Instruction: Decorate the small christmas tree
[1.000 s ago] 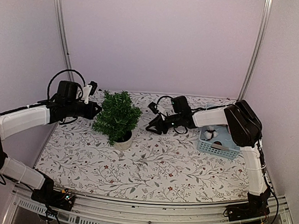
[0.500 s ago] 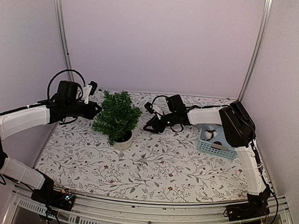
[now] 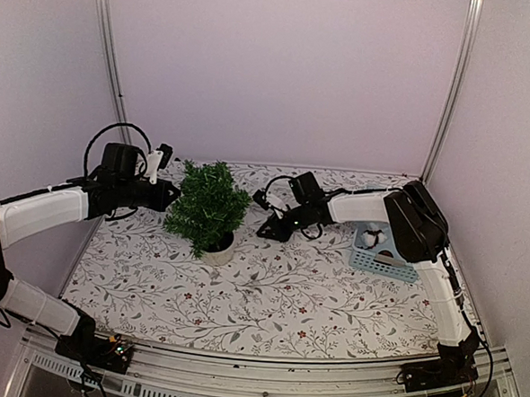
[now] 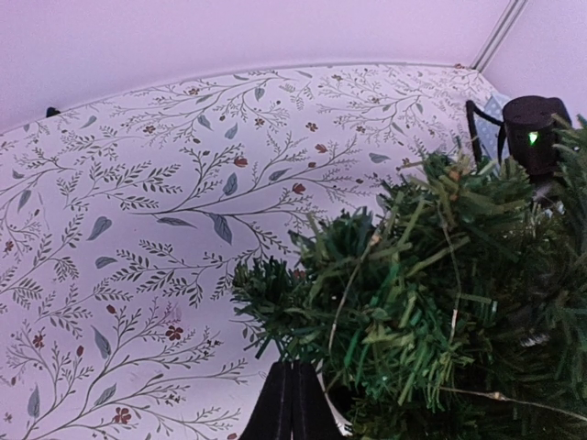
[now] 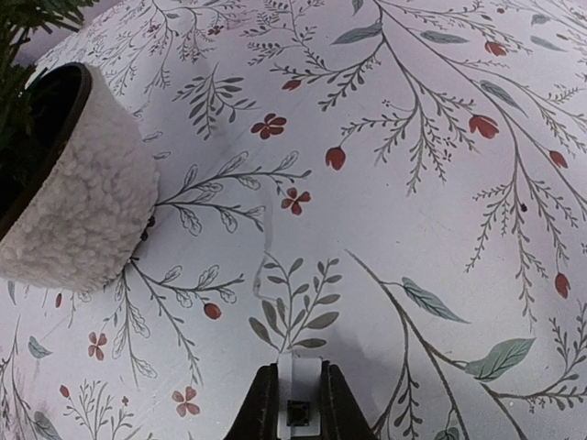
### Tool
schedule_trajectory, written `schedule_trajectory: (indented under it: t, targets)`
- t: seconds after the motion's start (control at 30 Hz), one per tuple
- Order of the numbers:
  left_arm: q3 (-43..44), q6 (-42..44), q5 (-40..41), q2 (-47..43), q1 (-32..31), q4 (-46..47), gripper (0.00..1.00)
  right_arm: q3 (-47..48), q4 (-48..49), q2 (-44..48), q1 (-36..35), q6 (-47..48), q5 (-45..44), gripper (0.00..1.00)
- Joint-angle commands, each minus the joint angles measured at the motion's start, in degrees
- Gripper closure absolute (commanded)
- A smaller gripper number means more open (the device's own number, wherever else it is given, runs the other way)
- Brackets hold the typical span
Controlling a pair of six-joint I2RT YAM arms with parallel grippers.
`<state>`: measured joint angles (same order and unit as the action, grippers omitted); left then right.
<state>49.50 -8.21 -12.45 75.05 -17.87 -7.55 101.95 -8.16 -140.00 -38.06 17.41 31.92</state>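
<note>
Left claw (image 3: 166, 195) closed, tips at the left flank of the small christmas tree (image 3: 209, 206), which stands upright in its white pot (image 5: 78, 215) left of centre on the worktop (image 3: 286, 290). Risk: the right claw (image 3: 263, 230), low and near the pot's right side, could nudge it and tip the tree. Its jaws sit nearly together around a small white patch; cannot tell whether anything is held.

The pot (image 5: 78, 197) has a fuzzy white fleece cover. The small christmas tree (image 4: 413, 275) has bristly plastic-looking needles; the tablecloth (image 5: 385, 211) looks matt.
</note>
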Motion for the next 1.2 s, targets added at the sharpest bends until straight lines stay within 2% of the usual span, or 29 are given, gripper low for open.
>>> schedule_trajectory:
  t: [0.0, 0.1, 0.63, 1.03, 1.17]
  targets:
    - [0.49, 0.05, 0.11, 0.31, 0.56, 0.76, 1.00, 0.54, -1.28, -0.63, -0.39, -0.18, -1.78, 0.94]
    - [0.51, -0.25, 0.37, 0.62, 0.58, 0.64, 1.00, -0.97, -0.78, 0.99, -0.34, -0.26, -2.40, 1.00]
    - [0.56, -1.20, 0.51, 1.95, 0.64, 0.08, 1.00, -15.25, 3.74, 12.61, 2.72, -7.53, -4.98, 1.00]
    - [-0.05, -1.50, 0.13, 0.74, 0.64, -0.01, 1.00, -30.21, 8.43, 25.79, -1.67, -9.01, -5.67, 1.00]
    - [-0.57, -1.78, 0.41, -0.14, 0.64, 0.00, 0.90, -33.38, 9.85, 29.98, -3.37, -9.88, -6.71, 1.00]
